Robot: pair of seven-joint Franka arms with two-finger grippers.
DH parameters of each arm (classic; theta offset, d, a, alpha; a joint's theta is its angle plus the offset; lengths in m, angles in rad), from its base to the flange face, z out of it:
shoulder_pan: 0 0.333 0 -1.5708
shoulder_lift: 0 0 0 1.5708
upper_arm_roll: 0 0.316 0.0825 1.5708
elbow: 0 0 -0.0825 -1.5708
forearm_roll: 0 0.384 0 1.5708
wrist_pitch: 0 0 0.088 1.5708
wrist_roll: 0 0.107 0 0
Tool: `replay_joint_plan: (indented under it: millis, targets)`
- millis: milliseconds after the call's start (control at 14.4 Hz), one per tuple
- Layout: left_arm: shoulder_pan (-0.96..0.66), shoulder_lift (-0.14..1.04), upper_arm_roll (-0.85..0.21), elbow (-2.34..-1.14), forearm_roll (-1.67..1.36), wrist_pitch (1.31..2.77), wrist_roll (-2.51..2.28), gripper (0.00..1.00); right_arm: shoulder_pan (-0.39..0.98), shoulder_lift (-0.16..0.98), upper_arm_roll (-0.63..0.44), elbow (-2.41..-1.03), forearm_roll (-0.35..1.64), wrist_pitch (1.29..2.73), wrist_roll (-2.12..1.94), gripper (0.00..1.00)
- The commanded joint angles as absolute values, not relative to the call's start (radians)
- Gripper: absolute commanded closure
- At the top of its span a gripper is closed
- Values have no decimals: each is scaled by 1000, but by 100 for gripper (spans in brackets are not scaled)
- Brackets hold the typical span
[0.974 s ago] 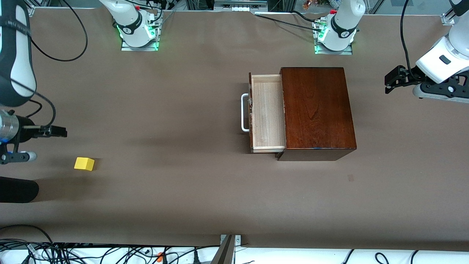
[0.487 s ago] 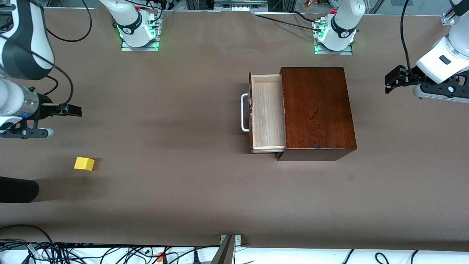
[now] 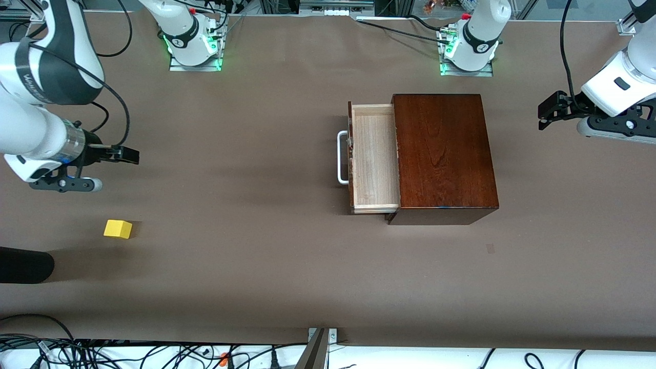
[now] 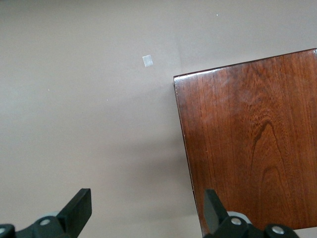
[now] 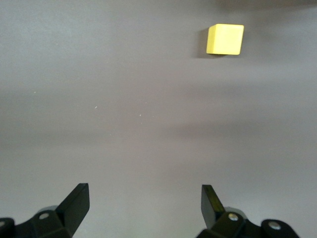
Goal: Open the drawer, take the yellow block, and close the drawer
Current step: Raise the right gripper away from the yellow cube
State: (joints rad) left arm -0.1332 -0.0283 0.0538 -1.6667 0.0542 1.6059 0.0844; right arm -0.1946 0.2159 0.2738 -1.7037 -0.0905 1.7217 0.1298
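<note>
The right claw (image 3: 130, 155) hangs over bare table at the right arm's end, its fingers (image 5: 74, 203) spread wide and holding nothing. The yellow block (image 3: 118, 229) sits on the table nearer the front camera than the spot under that claw, apart from it and untouched; the right wrist view shows it (image 5: 225, 39) lying flat on the brown surface, clear of the fingers. The left claw (image 3: 548, 110) waits over the table at the left arm's end, released as well, with its fingers (image 4: 77, 208) wide apart and empty, one of them over the edge of the wooden box (image 4: 252, 139). That glossy dark box (image 3: 443, 154) stands near the left arm's base, and its drawer (image 3: 374, 159) is pulled out toward the right arm's end, the pale tray bare inside, the white handle (image 3: 342, 157) on its front. The table (image 3: 256, 266) is covered in a plain brown sheet; a small pale patch (image 3: 490, 248) lies on it nearer the front camera than the box. Cables (image 3: 102, 353) trail along the near edge. No writing can be read except part of a mark on the right arm, too cut off to make out
</note>
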Motion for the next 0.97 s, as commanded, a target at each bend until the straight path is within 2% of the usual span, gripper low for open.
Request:
replay_joint_plan:
  millis: [0,139,904]
  targets:
    - [-127,-12,55,-1634,29,1580,97,0,-54,181,140,-1746,-77,1746,144,0]
    - [-126,-12,55,-1634,29,1580,98,0,21,181,51,-1743,-77,1755,143,0]
    - [-130,-12,55,-1629,29,1585,101,0,18,173,-9,-1744,-80,1747,-6,0]
